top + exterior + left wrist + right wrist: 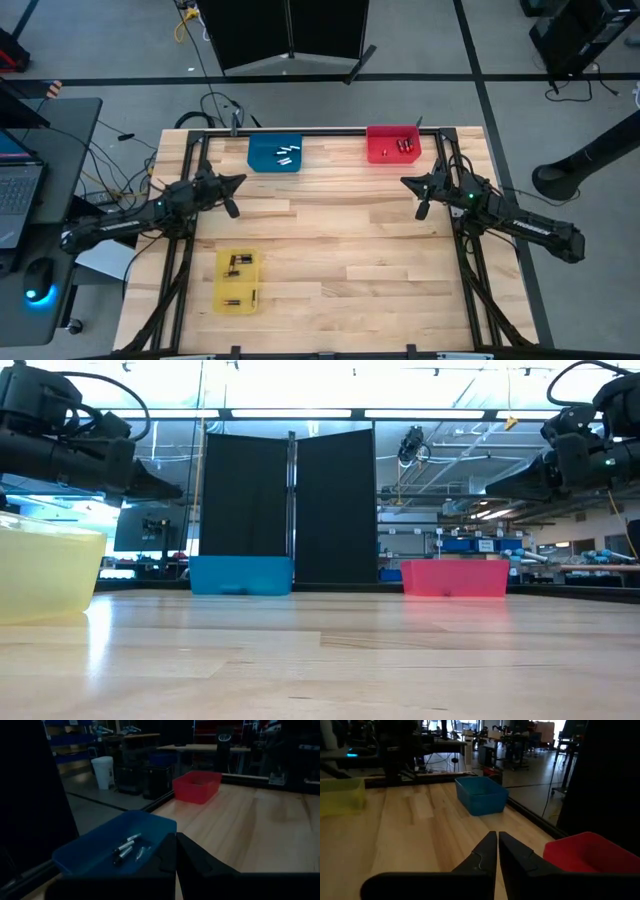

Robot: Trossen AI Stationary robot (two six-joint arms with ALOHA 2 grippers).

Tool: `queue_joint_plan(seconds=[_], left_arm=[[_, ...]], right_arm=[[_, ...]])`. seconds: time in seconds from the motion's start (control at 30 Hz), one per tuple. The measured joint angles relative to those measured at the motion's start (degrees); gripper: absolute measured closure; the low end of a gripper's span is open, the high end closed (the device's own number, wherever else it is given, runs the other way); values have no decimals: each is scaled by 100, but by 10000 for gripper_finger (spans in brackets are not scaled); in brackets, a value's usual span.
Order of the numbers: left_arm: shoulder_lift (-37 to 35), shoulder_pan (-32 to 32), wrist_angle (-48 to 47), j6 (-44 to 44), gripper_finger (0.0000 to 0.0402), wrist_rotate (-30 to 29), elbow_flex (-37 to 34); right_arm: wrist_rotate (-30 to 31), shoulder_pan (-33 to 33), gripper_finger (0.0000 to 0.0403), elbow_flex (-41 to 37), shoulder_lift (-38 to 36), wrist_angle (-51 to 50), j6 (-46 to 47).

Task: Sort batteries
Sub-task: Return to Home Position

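Note:
The batteries lie in three bins. Silver ones [287, 154] [125, 847] are in the blue bin [262, 160] at the far edge. Red-marked ones [403, 147] are in the red bin [380, 133] beside it, and dark ones [240, 262] are in the yellow bin [224, 280] at the near left. My left gripper [241, 181] [176, 837] hovers shut near the blue bin, above the table's left side. My right gripper [404, 183] [497, 835] hovers over the right side, near the red bin, with its fingers together but for a thin slit. Neither gripper holds anything.
The middle of the wooden table [340, 240] between the two grippers is bare. A dark metal frame [330, 131] runs along the far edge behind the blue and red bins. A black panel [290, 510] stands beyond the table's far edge.

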Motion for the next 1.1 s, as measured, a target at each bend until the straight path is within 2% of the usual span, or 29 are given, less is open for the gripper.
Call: queue_joint_plan(seconds=[0.23,1.1], left_arm=[[68,-2,384,0,392,-20,-7],[70,-2,435,0,392,-13,-7]], right_arm=[[4,2,374,0,0,0,-4],[17,2,375,0,0,42,-11]])
